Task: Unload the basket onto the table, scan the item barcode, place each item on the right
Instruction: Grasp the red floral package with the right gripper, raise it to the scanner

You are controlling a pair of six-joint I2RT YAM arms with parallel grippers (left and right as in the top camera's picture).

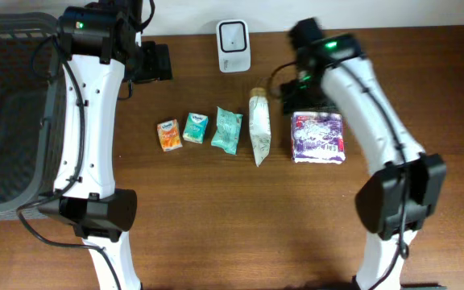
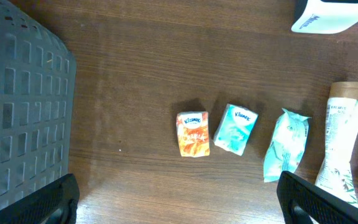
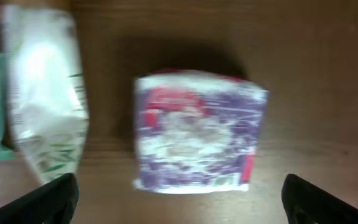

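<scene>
The right hand stands with its 2 fingers wide apart and holds nothing; the purple pack lies flat on the desk straight below it, in the gap between the fingers and not touched by either. That makes it the likely item to scan. A white pouch lies just beyond the finger on that hand's left, close enough that a careless close could catch it. The left hand is also spread wide and empty, hovering over bare desk with a small orange packet ahead of it and a grey basket off to its left. The scanner sits beyond the right hand and to its left, well apart from the pack. The pack looks like a soft bundle in printed film: light, squashy and probably slick, so it should give under the fingers and not resist. A hold across its 2 side edges, low and near the middle, seems best, firm enough that the film does not slide. The wrist view is too blurred to show a barcode, so the grip should leave the broad faces uncovered
</scene>
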